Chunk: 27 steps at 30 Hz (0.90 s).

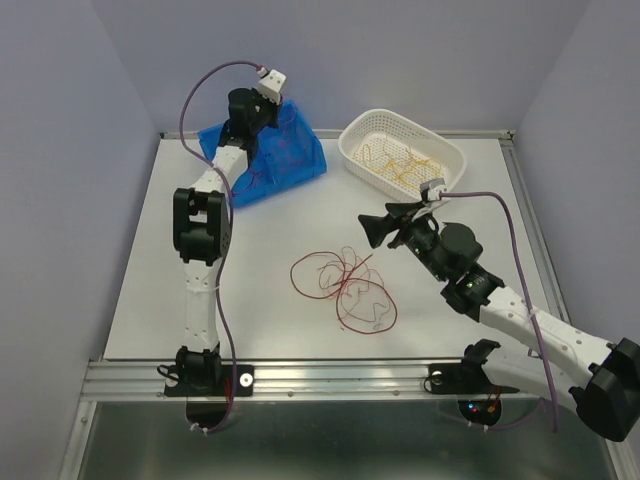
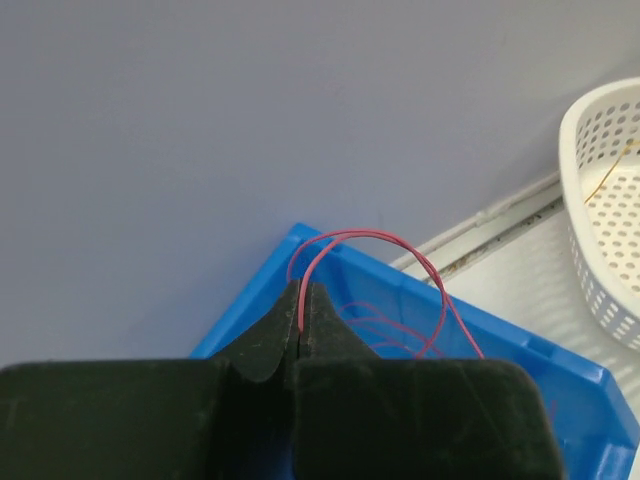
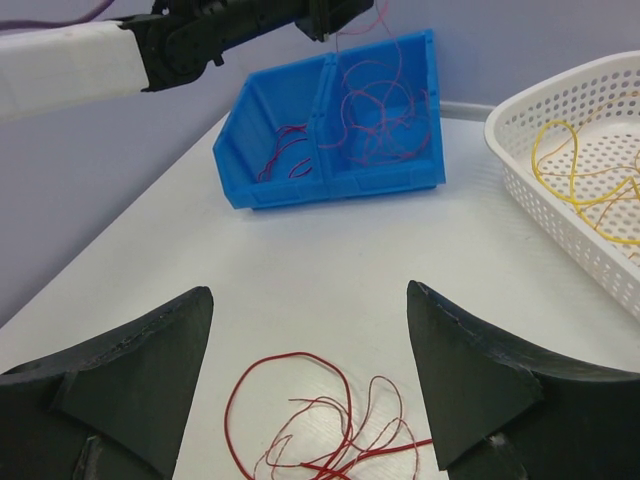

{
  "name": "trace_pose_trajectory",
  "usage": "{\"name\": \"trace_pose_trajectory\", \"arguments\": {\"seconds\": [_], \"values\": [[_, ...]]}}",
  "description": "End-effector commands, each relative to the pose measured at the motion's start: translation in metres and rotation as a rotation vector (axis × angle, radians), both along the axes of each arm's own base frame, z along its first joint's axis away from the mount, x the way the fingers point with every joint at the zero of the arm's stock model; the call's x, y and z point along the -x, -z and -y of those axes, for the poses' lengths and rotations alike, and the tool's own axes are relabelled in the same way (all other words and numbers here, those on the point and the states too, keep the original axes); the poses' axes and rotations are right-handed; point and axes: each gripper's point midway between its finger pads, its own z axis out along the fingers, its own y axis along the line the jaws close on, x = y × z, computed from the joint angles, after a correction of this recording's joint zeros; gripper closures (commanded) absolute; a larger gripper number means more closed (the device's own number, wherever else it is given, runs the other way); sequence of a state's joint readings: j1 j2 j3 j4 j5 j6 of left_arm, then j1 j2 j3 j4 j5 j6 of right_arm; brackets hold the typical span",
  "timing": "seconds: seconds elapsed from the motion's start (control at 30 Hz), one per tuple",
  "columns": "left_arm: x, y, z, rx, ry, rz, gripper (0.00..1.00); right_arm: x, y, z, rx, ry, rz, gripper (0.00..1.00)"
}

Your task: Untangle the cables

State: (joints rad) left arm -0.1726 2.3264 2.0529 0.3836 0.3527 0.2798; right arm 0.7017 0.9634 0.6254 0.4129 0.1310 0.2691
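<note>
Left tool [image 2: 302,296] pinching hair-thin red cable [image 2: 370,233] over blue bin [image 2: 560,385]; right tool [image 3: 308,290] wide.

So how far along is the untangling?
Done: yellow wires sit in the white basket, several red wires in the blue bin. In hand: the left gripper is shut on one red wire above that bin. Left: a red tangle on the table, with the open right gripper poised near it.
</note>
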Motion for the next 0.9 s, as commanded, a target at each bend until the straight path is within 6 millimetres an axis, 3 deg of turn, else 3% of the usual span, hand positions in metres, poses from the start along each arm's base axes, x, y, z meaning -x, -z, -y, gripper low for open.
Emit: {"name": "trace_pose_trajectory", "arguments": {"seconds": [0.0,0.03,0.07,0.17,0.2,0.27,0.37,0.43,0.5,0.53,0.6,0.63,0.67,0.7,0.73,0.87], "values": [[-0.009,0.003,-0.009,-0.011,-0.040,0.013,0.95,0.001,-0.010,0.000,-0.039,-0.001,0.037,0.16],[-0.012,0.013,-0.010,-0.020,-0.043,-0.011,0.91,0.001,-0.010,-0.001,-0.040,-0.001,0.034,0.16],[-0.013,0.023,-0.009,-0.030,-0.040,-0.037,0.92,0.001,-0.010,-0.001,-0.040,-0.001,0.034,0.16],[-0.014,0.030,-0.009,-0.035,-0.042,-0.051,0.92,0.002,-0.010,0.000,-0.042,-0.001,0.036,0.16],[-0.015,0.031,-0.012,-0.038,-0.053,-0.055,0.88,0.002,-0.011,0.001,-0.045,0.002,0.038,0.15],[-0.014,0.027,-0.015,-0.056,-0.069,-0.057,0.66,0.002,-0.010,0.001,-0.045,0.002,0.034,0.15],[-0.012,0.009,-0.024,-0.070,-0.119,-0.038,0.41,-0.002,-0.008,0.000,-0.045,0.012,0.022,0.12],[-0.006,-0.005,-0.031,-0.114,-0.136,-0.029,0.35,-0.010,0.001,-0.004,-0.018,0.033,-0.029,0.10],[0.001,-0.009,-0.035,-0.135,-0.147,-0.052,0.32,-0.018,0.024,-0.009,0.043,0.039,-0.110,0.10],[0.010,-0.024,-0.035,-0.147,-0.142,-0.045,0.31,-0.021,0.021,-0.013,0.052,0.032,-0.119,0.10],[0.025,-0.013,-0.037,-0.191,-0.121,-0.102,0.20,-0.021,0.041,-0.025,0.117,-0.017,-0.194,0.11],[0.038,-0.031,-0.039,-0.204,-0.114,-0.089,0.06,-0.026,0.050,-0.034,0.137,-0.034,-0.232,0.12],[0.047,-0.022,-0.041,-0.219,-0.105,-0.118,0.01,-0.026,0.061,-0.036,0.159,-0.043,-0.267,0.14],[0.054,-0.024,-0.039,-0.225,-0.090,-0.124,0.01,-0.026,0.067,-0.039,0.167,-0.051,-0.290,0.16],[0.067,-0.043,-0.040,-0.226,-0.088,-0.108,0.01,-0.027,0.075,-0.042,0.169,-0.051,-0.317,0.16],[0.104,-0.055,-0.042,-0.251,-0.053,-0.146,0.01,-0.023,0.119,-0.040,0.220,-0.044,-0.428,0.23]]}}
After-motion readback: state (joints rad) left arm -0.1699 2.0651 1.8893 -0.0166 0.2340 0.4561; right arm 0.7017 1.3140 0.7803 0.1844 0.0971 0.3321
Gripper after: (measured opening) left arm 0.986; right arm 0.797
